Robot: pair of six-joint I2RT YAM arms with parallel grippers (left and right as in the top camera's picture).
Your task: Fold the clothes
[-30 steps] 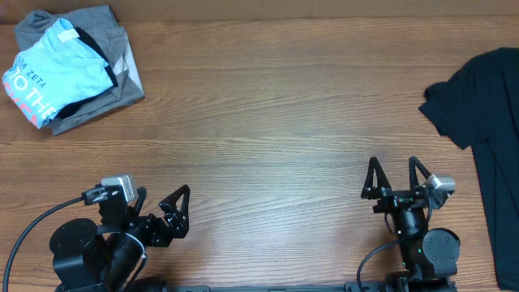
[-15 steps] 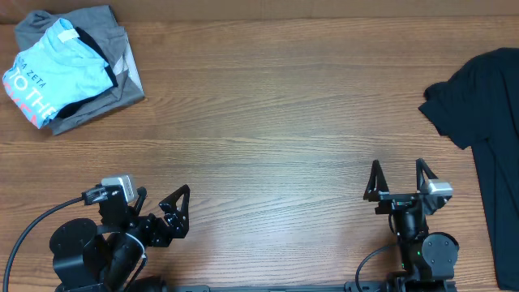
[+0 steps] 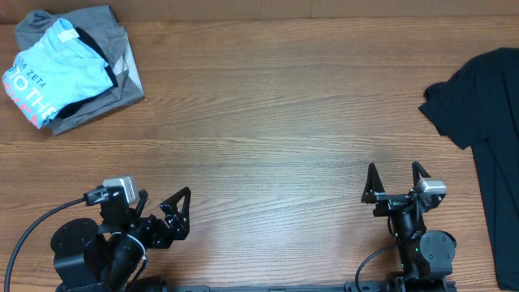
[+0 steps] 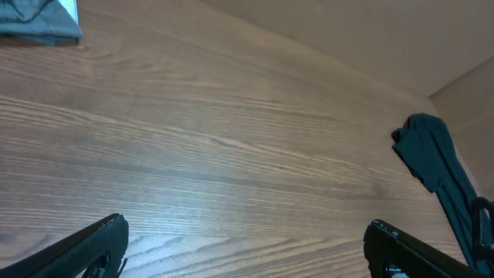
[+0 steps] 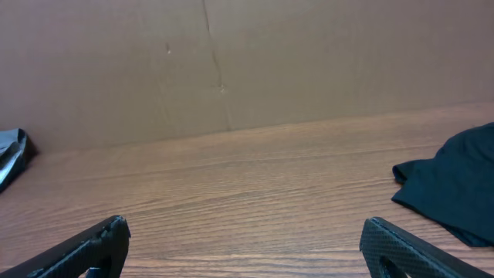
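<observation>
At the near edge of the table point(image 3: 268, 122), the left gripper point(image 3: 163, 203) and the right gripper point(image 3: 394, 172) stood wide open and empty. Right of the right gripper lay the black T-shirt point(image 3: 486, 105), unfolded. Well ahead-left of the left gripper sat the folded pile point(image 3: 122, 77), with the light blue T-shirt point(image 3: 57, 69) on top.
</observation>
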